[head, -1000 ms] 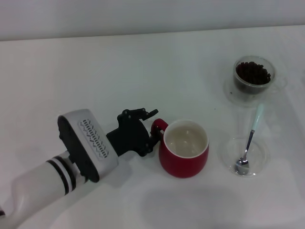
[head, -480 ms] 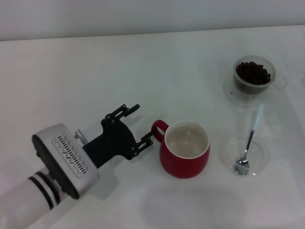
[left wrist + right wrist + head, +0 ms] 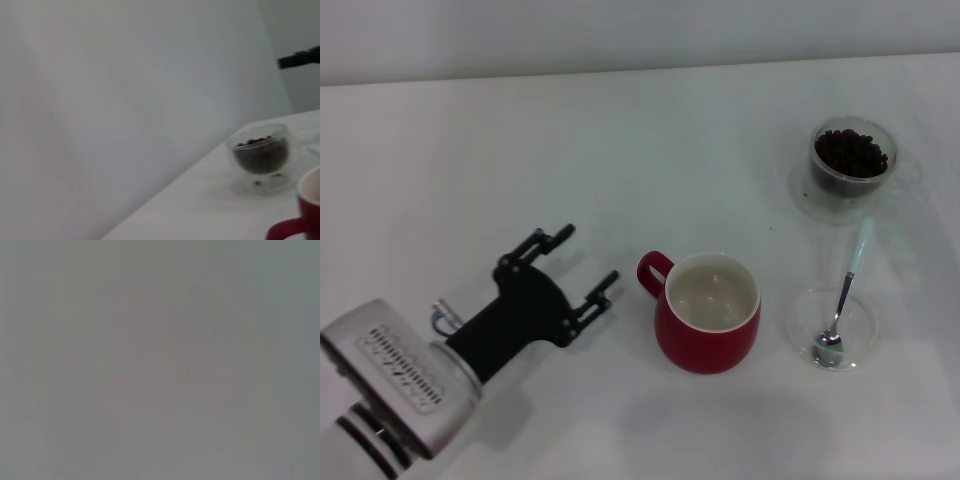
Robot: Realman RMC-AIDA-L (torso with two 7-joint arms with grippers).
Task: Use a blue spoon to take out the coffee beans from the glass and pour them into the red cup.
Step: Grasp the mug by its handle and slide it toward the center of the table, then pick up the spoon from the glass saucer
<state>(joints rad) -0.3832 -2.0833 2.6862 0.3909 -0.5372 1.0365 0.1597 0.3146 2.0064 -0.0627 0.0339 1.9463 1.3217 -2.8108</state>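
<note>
Blue spoon [image 3: 842, 305]: lying untouched with its silver bowl in a shallow clear dish [image 3: 798, 322] and its pale handle reaching over the rim toward the glass.
Coffee beans [image 3: 851, 152]: all sitting in the glass [image 3: 852, 160]; none showing in the mug.
Glass: standing at the far right of the table [image 3: 620, 140], well apart from the arm; also visible in the left wrist view [image 3: 260, 152].
Red cup [image 3: 707, 311]: sitting upright between the arm and the dish, white inside showing bare, loop handle pointing toward the left gripper.
Left gripper [image 3: 575, 268]: hovering just beside the cup's handle, fingers spread, gripping nothing.
Right gripper: one dark finger showing at the right edge of the left wrist view; its wrist camera is giving only a blank grey field.
Risk: the spoon is lying on the far side of the cup from the left arm, so a left-arm reach across is likely risking a knock to the cup.
Risk: the spoon's thin shaft, resting loosely on the dish rim, may be slipping or dragging the dish if pinched off-centre.
</note>
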